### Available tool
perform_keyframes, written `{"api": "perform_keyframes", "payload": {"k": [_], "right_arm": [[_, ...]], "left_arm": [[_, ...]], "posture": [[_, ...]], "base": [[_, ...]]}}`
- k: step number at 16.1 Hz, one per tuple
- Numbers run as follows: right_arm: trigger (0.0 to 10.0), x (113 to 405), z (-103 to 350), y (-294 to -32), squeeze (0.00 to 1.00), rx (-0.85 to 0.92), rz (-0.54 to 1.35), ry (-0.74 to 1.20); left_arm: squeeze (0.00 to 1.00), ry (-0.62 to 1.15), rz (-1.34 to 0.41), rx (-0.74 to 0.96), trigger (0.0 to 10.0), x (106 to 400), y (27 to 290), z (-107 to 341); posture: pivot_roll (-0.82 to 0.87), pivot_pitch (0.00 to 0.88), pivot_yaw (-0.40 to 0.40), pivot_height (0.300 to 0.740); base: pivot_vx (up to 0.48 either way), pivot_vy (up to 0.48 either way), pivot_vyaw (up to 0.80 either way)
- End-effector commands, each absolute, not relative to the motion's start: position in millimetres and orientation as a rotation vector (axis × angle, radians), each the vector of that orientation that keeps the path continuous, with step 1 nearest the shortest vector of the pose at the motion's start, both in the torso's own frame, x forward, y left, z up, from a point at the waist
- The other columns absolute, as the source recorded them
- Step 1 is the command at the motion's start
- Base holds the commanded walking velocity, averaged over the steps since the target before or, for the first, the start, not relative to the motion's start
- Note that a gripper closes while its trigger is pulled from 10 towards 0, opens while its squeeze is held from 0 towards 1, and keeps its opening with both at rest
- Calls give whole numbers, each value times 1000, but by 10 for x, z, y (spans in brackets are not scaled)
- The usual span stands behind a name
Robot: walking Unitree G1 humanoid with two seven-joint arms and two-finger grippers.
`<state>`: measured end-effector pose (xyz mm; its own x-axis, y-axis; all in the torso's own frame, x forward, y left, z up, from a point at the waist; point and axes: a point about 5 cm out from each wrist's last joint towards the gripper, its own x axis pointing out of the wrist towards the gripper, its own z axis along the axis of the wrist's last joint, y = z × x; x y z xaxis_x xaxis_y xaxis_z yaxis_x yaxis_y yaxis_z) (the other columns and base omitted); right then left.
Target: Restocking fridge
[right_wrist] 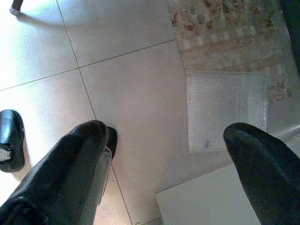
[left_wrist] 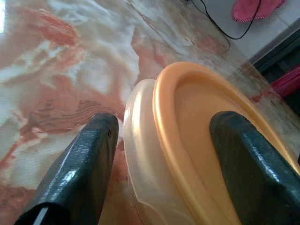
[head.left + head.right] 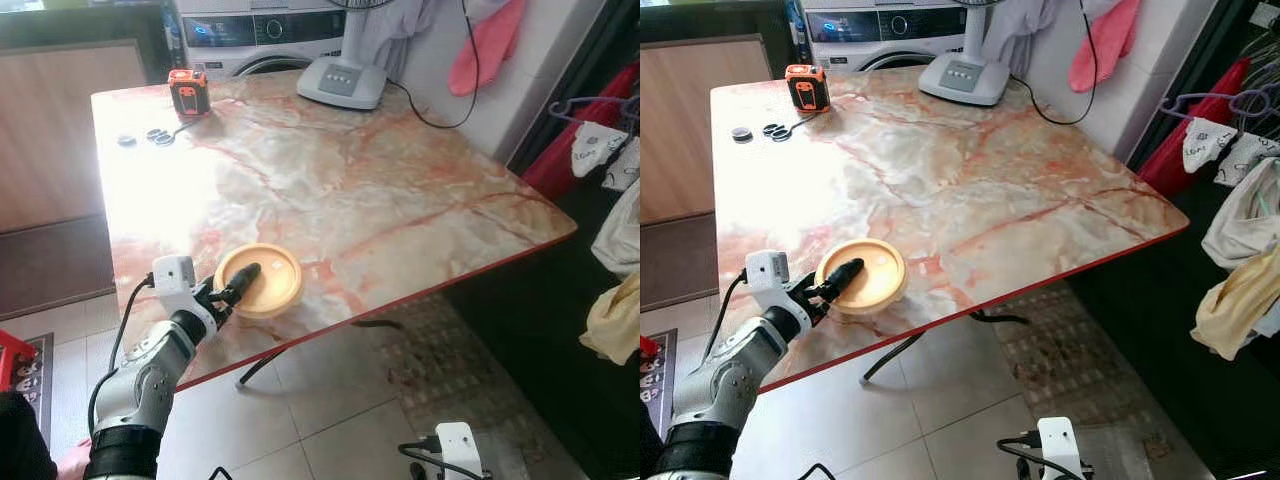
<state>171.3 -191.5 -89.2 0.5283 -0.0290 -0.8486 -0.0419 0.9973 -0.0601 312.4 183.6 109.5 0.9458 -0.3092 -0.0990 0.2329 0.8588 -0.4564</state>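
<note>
The left tool (image 2: 159, 164) straddles the orange-lidded container's (image 2: 187, 140) rim, fingers spread, on the marble table (image 2: 61, 61).

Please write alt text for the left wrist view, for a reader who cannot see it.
The left gripper is open, its two black fingers straddling the rim of a round container with an orange lid, one finger outside and one over the lid. The container sits on a marble-patterned table; a black cable runs across the far edge.
</note>
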Motion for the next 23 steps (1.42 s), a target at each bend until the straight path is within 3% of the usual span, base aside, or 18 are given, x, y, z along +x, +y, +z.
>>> {"api": "perform_keyframes", "payload": {"k": [1, 5, 6, 17, 23], "right_arm": [[10000, 1701, -895, -1946, 0, -78, 0, 1025], [10000, 1701, -895, -1946, 0, -79, 1, 1025], [10000, 1697, -897, -1948, 0, -78, -1, 1026], [10000, 1690, -899, -1957, 0, -86, 3, 1031], [10000, 1696, -896, -1960, 0, -89, 5, 1031]], "left_arm": [[0, 249, -258, -479, 10000, 3088, 1853, 916], [0, 249, -260, -485, 10000, 3104, 1857, 902], [0, 253, -282, -452, 0, 3159, 1819, 899], [0, 252, -270, -416, 0, 3173, 1846, 841], [0, 179, -241, -509, 0, 3190, 1897, 923]], "posture": [[45, 71, -117, 740], [45, 71, -117, 740], [38, 72, -116, 740], [36, 75, -119, 740], [37, 74, -122, 740]], "base": [[0, 0, 0], [0, 0, 0], [0, 0, 0], [0, 0, 0], [0, 0, 0]]}}
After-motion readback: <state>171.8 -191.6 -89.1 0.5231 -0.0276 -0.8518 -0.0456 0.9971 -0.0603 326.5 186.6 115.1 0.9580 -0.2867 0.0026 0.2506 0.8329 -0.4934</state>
